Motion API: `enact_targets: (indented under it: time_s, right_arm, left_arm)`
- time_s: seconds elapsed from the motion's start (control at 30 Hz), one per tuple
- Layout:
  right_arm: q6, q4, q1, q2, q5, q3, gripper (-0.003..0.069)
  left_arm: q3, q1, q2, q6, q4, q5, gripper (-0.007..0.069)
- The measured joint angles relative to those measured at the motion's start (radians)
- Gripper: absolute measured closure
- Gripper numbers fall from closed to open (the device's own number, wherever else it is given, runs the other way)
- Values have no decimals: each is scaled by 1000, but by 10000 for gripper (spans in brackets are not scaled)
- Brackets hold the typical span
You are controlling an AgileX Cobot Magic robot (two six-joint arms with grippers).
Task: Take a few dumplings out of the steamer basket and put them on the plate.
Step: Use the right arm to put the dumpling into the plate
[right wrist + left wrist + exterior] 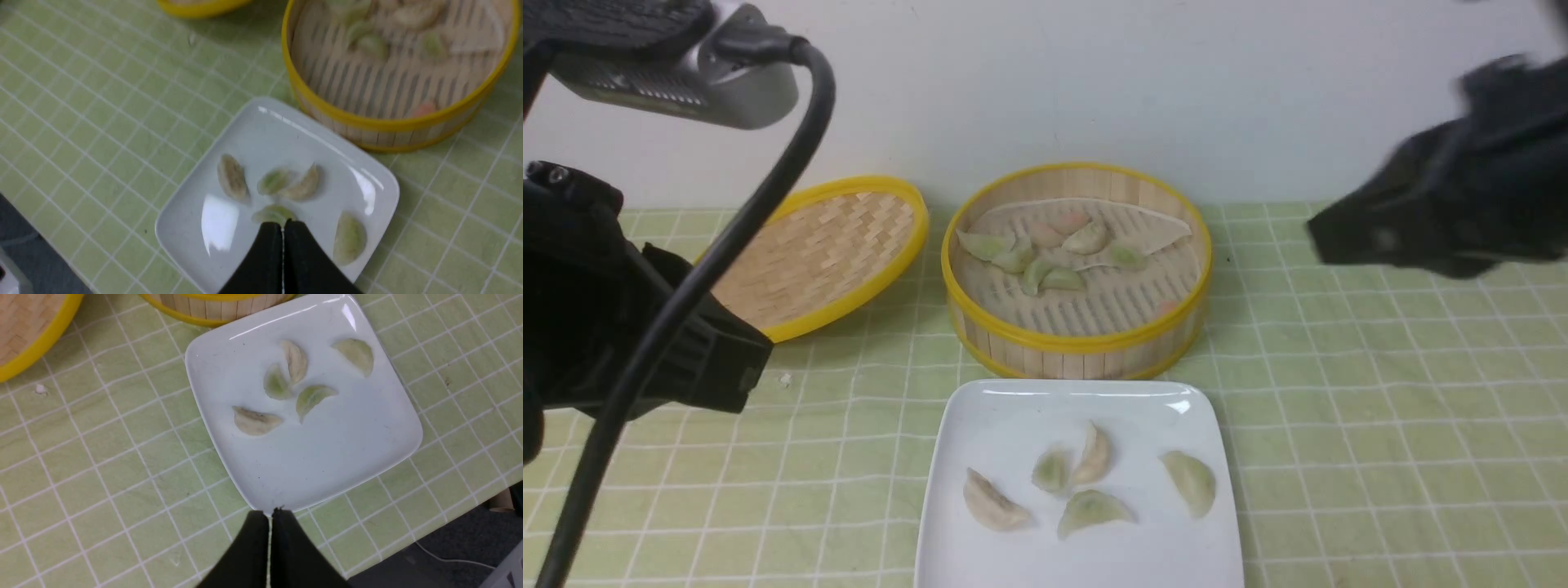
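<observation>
The plate (1013, 425) sits at the tabletop's (1380, 408) near edge with five dumplings (1090, 508) on it. The left gripper (270, 514) hangs over the left side, jaws pressed together, empty. The right gripper (282, 224) hangs high on the right, jaws also pressed together on nothing. Just behind the plate stands the basket (1078, 343), with more dumplings in its far half. The lid (825, 249) is to its left.

Likely lab, green checked mat (1380, 408), bare wall (1094, 82)
</observation>
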Motion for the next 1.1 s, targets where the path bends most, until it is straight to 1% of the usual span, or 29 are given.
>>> enact_targets:
  time_s: [0.1, 0.2, 0.27, 0.3, 0.33, 0.43, 0.53, 0.7, 0.8, 1.0, 1.1]
  right_arm:
    - [8, -13, 0, -243, -105, 139, 672]
    - [9, -28, 0, -559, -295, 356, 673]
    - [14, -42, 0, -746, -392, 487, 673]
    - [15, -44, 0, -746, -402, 487, 673]
    - [38, -61, 0, -891, -480, 590, 673]
    - [103, -101, 0, -1033, -571, 704, 673]
    - [155, -150, 0, -1066, -659, 783, 673]
    - [179, -182, 0, -1066, -702, 805, 673]
    - [175, -185, 0, -1066, -703, 805, 673]
    - [174, -185, 0, -1066, -695, 805, 673]
    - [174, -185, 0, -1066, -695, 805, 673]
  left_arm:
    - [0, 0, 0, 0, -4, 0, 631]
    - [0, 0, 0, 1, -15, -1, 631]
    - [0, 0, 0, 1, -22, -5, 631]
    - [0, 0, 0, 1, -22, -5, 631]
    - [0, 0, 0, 1, -23, -11, 631]
    - [0, 0, 0, 1, -23, -26, 631]
    - [1, 0, -6, 11, -26, -46, 631]
    - [68, 0, -101, 27, -46, -89, 631]
    - [152, 0, -230, 29, -52, -145, 631]
    - [384, 0, -554, 30, -52, -364, 631]
    - [467, 0, -662, 30, -66, -412, 631]
